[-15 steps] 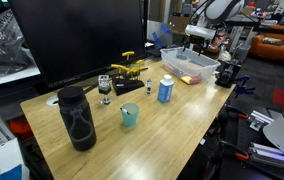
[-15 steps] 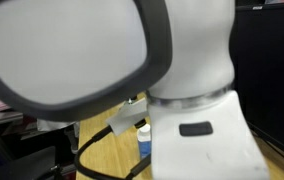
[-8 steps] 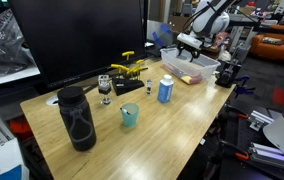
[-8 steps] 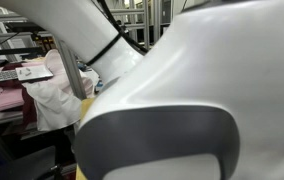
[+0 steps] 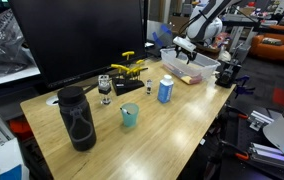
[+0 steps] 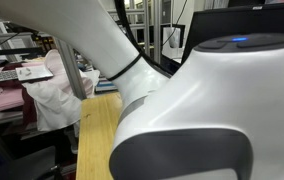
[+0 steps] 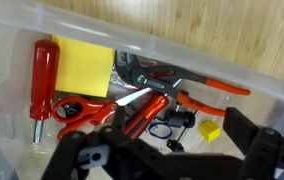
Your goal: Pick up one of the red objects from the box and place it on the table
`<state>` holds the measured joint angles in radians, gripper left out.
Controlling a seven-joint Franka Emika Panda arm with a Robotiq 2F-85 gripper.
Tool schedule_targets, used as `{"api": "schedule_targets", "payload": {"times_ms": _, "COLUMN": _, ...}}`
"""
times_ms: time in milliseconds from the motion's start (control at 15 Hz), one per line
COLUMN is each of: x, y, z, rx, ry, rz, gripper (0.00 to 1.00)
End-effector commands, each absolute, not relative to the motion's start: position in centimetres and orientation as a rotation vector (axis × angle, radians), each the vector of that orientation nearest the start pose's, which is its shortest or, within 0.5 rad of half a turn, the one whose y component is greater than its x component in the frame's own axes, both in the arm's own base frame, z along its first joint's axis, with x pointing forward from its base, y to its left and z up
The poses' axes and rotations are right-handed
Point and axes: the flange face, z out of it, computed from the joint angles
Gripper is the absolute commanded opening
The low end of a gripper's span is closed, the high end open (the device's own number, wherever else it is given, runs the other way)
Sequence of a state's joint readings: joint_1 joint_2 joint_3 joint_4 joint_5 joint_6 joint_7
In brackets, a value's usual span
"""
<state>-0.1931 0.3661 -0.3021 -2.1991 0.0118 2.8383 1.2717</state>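
Note:
The clear plastic box (image 5: 204,66) stands at the far end of the light wooden table (image 5: 162,125). My gripper (image 5: 186,45) hangs over its far end. In the wrist view the box (image 7: 272,95) holds several red objects: a red-handled screwdriver (image 7: 44,72), red-handled cutters (image 7: 94,112) and orange-red pliers (image 7: 204,86). A small red spot (image 5: 188,78) shows at the box's near end. My gripper (image 7: 167,160) is open and empty, its dark fingers well above the tools, touching none.
In the box lie a yellow pad (image 7: 82,65) and a small yellow cube (image 7: 210,128). On the table stand a blue-and-white can (image 5: 165,90), a black bottle (image 5: 78,118), a teal cup (image 5: 129,116) and yellow pieces (image 5: 129,68). The arm (image 6: 202,110) blocks most of an exterior view.
My gripper has moved down and towards the monitor side, closer over the box. The arm has swung across the blocked exterior view.

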Motion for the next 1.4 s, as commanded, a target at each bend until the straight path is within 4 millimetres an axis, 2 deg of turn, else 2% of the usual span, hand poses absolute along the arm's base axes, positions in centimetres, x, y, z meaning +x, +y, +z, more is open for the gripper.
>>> {"api": "schedule_targets", "payload": {"times_ms": 0, "x": 51.5, "y": -27.6, "z": 25.2, "rx": -1.987, "ry": 2.36, "rz": -0.476, "gripper": 1.0}}
{"api": "schedule_targets", "payload": {"times_ms": 333, "x": 51.4, "y": -27.7, "z": 25.0, "rx": -1.979, "ry": 2.372, "rz": -0.475, "gripper": 1.0}}
{"api": "schedule_targets", "payload": {"times_ms": 600, "x": 51.4, "y": -28.4, "z": 23.7, "rx": -1.954, "ry": 2.425, "rz": -0.471, "gripper": 1.0}}
{"api": "schedule_targets", "payload": {"times_ms": 933, "x": 51.2, "y": -30.1, "z": 22.4, "rx": -1.946, "ry": 2.469, "rz": -0.463, "gripper": 1.0}}
{"api": "schedule_targets", "payload": {"times_ms": 1333, "x": 51.0, "y": -31.4, "z": 19.5, "rx": -1.839, "ry": 2.524, "rz": -0.384, "gripper": 1.0}}
